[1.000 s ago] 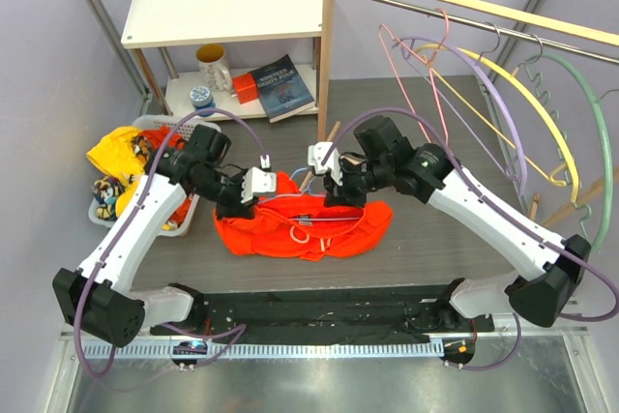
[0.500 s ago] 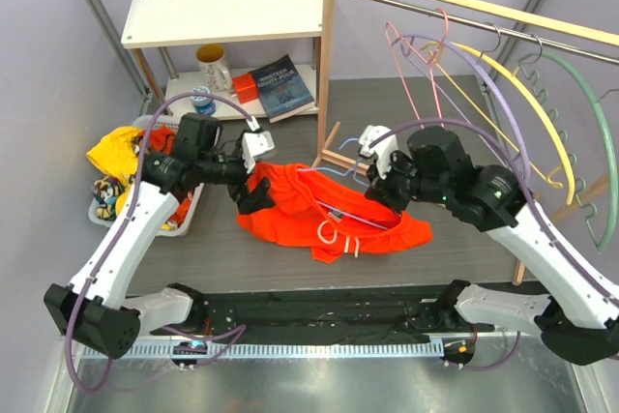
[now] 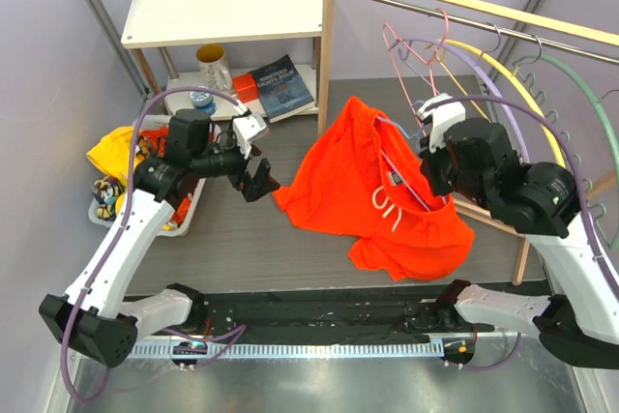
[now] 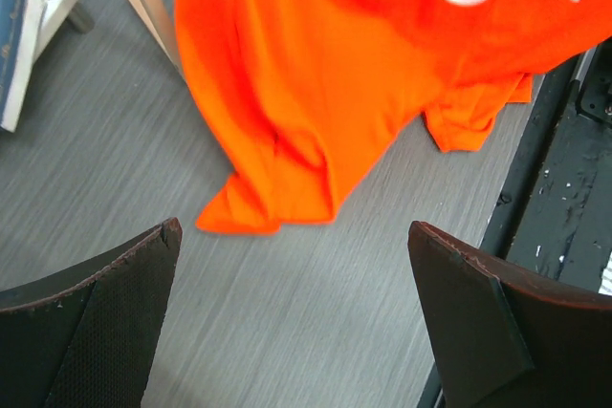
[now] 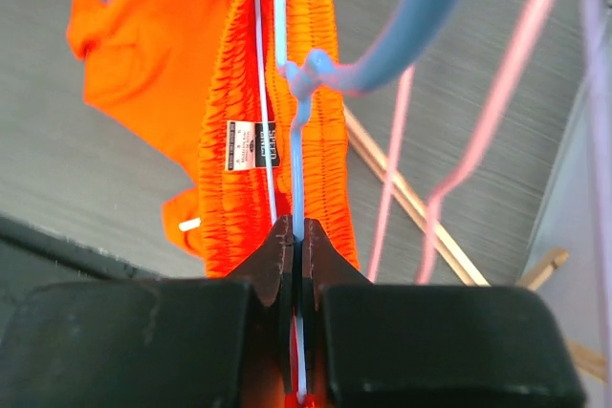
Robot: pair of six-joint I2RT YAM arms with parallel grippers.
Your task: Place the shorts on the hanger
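Now the shorts (image 3: 387, 195) hang well above the counter (image 3: 242, 249), where half a second ago they were only partly raised and a second ago lay flat between the two arms. Nearest the arm bases, the lower orange leg droops to the near right, its hem hanging short of the counter's near edge. The waistband runs up and away to the far left, toward the wooden rack post (image 3: 326, 45), and the white drawstring (image 3: 385, 206) loops down the middle of the fabric.

The right hand (image 3: 430, 147) has risen and swung to the right with the load. In the right wrist view its fingers (image 5: 279, 253) are pressed together on the thin light-blue wire of the hanger (image 5: 304, 93), with the elastic waistband and a white label (image 5: 251, 145) directly beyond them. The hanger's wire runs along the waistband, and its hook end twists off to the right beside a pink hanger (image 5: 478, 140).

The left hand (image 3: 259, 179) has let go of the cloth and now sits to the left of the shorts, clear of them. In the left wrist view its two dark fingers (image 4: 96, 322) stand wide apart with only grey counter between them, and the orange leg hangs just beyond.

Farther back stand the shelf (image 3: 224, 13) with a mug (image 3: 213, 67) and a book (image 3: 282, 86).
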